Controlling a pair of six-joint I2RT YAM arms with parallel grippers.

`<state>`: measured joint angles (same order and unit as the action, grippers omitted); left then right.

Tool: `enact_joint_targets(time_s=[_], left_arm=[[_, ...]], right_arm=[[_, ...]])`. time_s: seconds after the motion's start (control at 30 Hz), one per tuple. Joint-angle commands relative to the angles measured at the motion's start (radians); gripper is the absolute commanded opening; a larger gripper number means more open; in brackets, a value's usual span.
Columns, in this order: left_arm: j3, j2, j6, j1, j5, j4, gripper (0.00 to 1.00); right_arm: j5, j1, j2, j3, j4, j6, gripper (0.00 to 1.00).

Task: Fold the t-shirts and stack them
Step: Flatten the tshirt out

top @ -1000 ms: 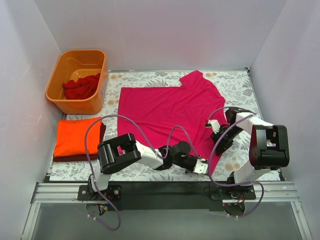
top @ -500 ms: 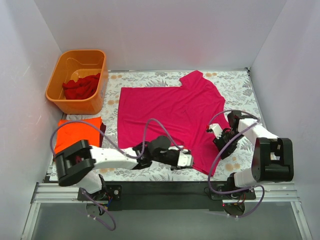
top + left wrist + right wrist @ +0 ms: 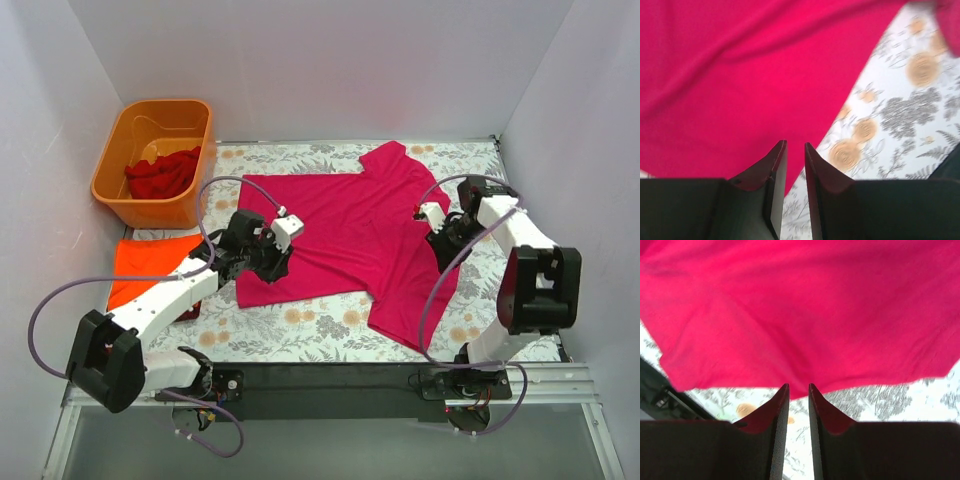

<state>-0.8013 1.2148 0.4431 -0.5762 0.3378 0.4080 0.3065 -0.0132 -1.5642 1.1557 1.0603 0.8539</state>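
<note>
A magenta-pink t-shirt (image 3: 340, 225) lies spread flat on the flowered table. My left gripper (image 3: 272, 262) hovers over its near-left part. In the left wrist view that gripper (image 3: 795, 144) is narrowly open with nothing between the jaws, and the shirt's edge (image 3: 740, 90) runs just ahead. My right gripper (image 3: 442, 240) is at the shirt's right edge. It (image 3: 799, 385) is also narrowly open and empty, its tips at the cloth's hem (image 3: 805, 315). A folded orange t-shirt (image 3: 145, 272) rests on a dark maroon one (image 3: 192, 308) at the left. A deep red t-shirt (image 3: 162, 175) lies in the tub.
An orange plastic tub (image 3: 150, 125) stands at the far left corner. White walls close in the table on the left, back and right. Purple cables loop from both arms over the table (image 3: 320, 325) and the shirt.
My left arm has swung from the shirt's near-right corner across to its near-left part, and its gripper has opened. The right gripper has moved a little farther back along the shirt's right edge.
</note>
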Motion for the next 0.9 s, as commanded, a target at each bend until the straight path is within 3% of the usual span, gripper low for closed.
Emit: enact_joint_targets(time_s=[0.0,0.27,0.43,0.63,0.8,0.87], left_arm=[[-0.041,0.041,-0.003,0.114,-0.095,0.219,0.19],[0.066,0.094,-0.058,0.220,-0.175,0.275,0.19],[0.161,0.092,-0.104,0.231,-0.218,0.305,0.17],[0.223,0.081,-0.116,0.233,-0.263,0.321,0.14],[0.142,0.016,-0.149,0.239,-0.217,0.385,0.13],[0.052,0.003,-0.167,0.239,-0.152,0.426,0.14]], right_arm=[[-0.026,0.002,-0.160,0.074,-0.052,-0.050,0.28],[-0.216,0.002,-0.168,-0.100,-0.192,-0.047,0.26],[-0.302,0.004,-0.070,-0.284,-0.220,-0.044,0.24],[-0.398,0.034,-0.013,-0.367,-0.226,-0.032,0.22],[-0.330,0.055,0.029,-0.312,-0.174,0.005,0.24],[-0.219,0.059,0.032,-0.211,-0.099,0.033,0.28]])
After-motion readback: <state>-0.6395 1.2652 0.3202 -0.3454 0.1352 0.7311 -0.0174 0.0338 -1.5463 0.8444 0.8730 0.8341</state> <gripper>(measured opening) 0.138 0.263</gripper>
